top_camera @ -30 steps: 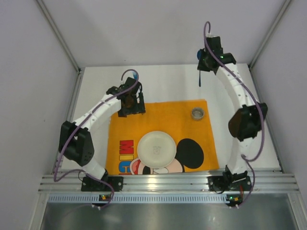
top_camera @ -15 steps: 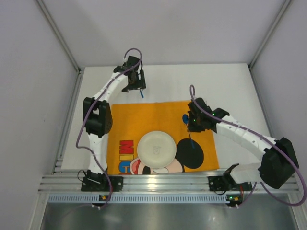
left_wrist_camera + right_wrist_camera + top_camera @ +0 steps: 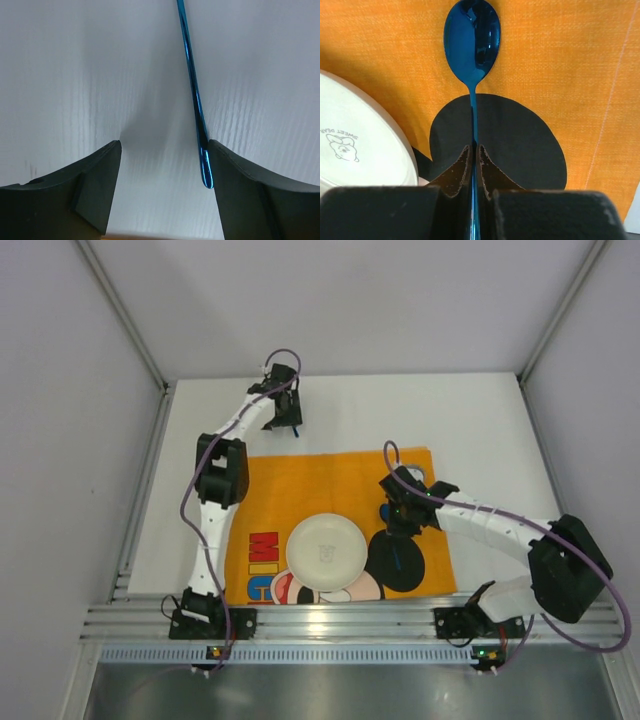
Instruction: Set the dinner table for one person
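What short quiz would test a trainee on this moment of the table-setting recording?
1. True or false: the right gripper has its jaws shut on the blue spoon.
2. Fill in: the left gripper has its jaws ____.
3. The white plate lies: A on the orange mat; B in the left gripper; C on top of the blue spoon.

Key: 1 true; 2 open; 3 A.

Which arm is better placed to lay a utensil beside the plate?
Right. The right pincer is shut on the blue spoon over the mat beside the plate; the left pincer is open, far off.
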Action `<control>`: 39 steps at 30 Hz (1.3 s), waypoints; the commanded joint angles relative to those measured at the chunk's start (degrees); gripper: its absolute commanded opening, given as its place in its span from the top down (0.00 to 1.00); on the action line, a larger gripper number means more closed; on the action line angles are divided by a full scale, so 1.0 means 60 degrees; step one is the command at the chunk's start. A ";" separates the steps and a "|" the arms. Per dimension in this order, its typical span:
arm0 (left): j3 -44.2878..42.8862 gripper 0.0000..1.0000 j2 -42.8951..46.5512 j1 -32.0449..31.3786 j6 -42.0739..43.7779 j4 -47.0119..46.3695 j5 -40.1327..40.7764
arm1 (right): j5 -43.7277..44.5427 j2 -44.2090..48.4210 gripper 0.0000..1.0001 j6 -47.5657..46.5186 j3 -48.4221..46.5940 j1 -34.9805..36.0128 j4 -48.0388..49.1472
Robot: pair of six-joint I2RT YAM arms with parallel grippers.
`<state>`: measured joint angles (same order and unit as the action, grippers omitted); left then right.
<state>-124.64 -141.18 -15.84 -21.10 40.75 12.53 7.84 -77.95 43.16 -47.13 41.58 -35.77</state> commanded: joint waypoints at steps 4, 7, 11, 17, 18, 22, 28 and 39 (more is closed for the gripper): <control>-0.0686 0.25 -0.0755 0.0017 0.0045 -0.1123 0.0138 | -0.0295 -0.0440 1.00 -0.0102 -0.0229 0.0203 0.0366; -0.1038 0.28 -0.1020 0.0075 -0.0101 -0.1196 -0.0183 | -0.0339 -0.0572 1.00 -0.0307 -0.0492 0.0203 0.0220; -0.0456 0.29 -0.0524 0.0105 -0.0233 -0.1970 -0.0331 | -0.0426 -0.0850 0.93 -0.0644 -0.0801 0.0203 0.0073; -0.2350 0.34 -0.1677 0.0193 -0.0130 -0.1447 0.0313 | -0.0515 -0.1261 0.65 -0.1039 -0.1211 0.0203 -0.0161; -0.2545 0.39 -0.1853 0.0222 -0.0159 -0.1373 0.0313 | -0.0500 -0.1290 0.63 -0.1084 -0.1255 0.0189 -0.0249; -0.2620 0.60 -0.2221 0.0295 -0.0262 -0.1446 0.0240 | -0.0500 -0.1363 0.52 -0.1245 -0.1416 0.0028 -0.0440; -0.2547 1.00 -0.2514 0.0339 -0.0203 -0.1153 0.0386 | -0.0661 -0.1466 0.21 -0.1421 -0.1475 -0.0294 -0.0572; -0.2562 1.00 -0.0222 0.0442 0.0089 -0.1636 -0.0902 | -0.0061 -0.1320 0.00 -0.2065 -0.2104 -0.0412 -0.0558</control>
<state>-139.98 -152.31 -13.56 -22.17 31.22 10.02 5.02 -86.91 33.21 -55.35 40.05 -40.38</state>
